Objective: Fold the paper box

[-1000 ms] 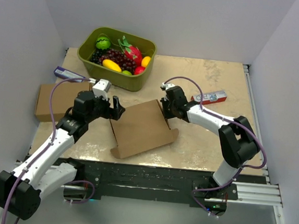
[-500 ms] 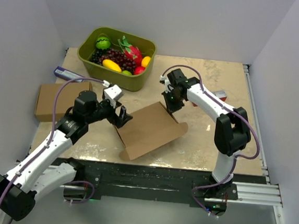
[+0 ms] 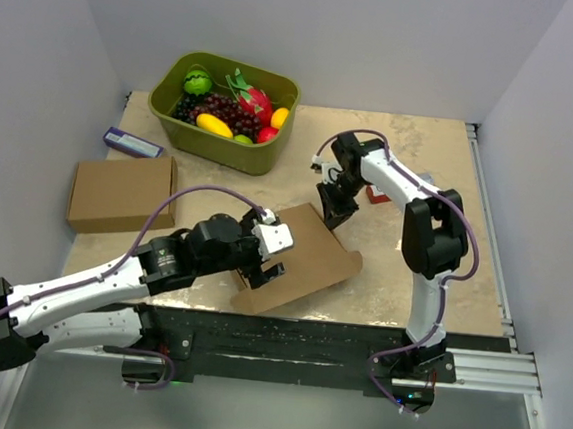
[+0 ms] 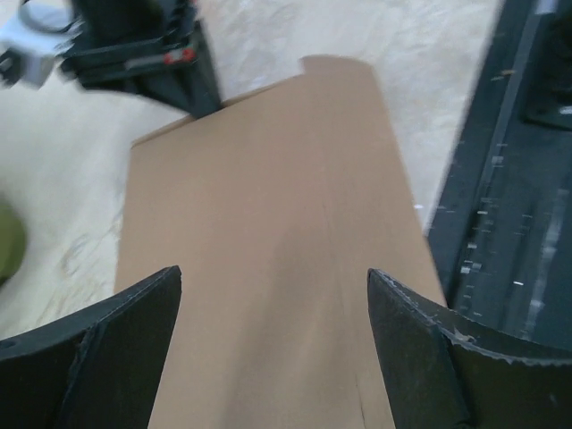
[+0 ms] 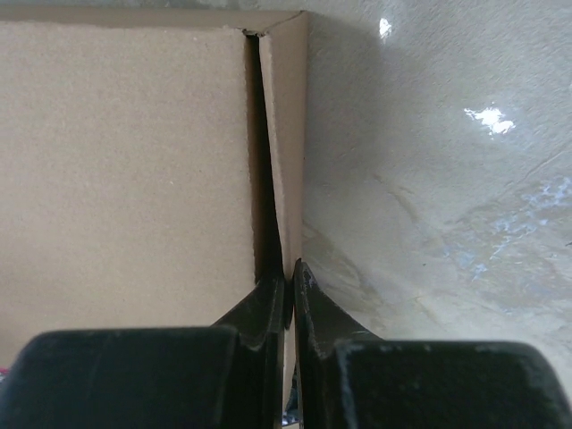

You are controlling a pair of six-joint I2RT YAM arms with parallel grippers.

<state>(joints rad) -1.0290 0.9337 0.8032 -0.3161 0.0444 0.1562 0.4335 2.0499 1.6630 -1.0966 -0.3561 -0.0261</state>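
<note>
One pincer (image 5: 291, 275), seemingly on paper box (image 5: 134, 161)

Even, diffuse light from above fills the top view, casting only soft, short shadows on the worktop (image 3: 483, 262). The left wrist view is smeared by motion blur: the paper box (image 4: 268, 250) has soft edges and the black rail (image 4: 509, 179) streaks. The right wrist view is sharp, with white glare patches on the glossy surface and deep shadow in the cardboard seam.

Open left pincer (image 4: 273, 284) hangs over paper box (image 4: 259, 179).
</note>
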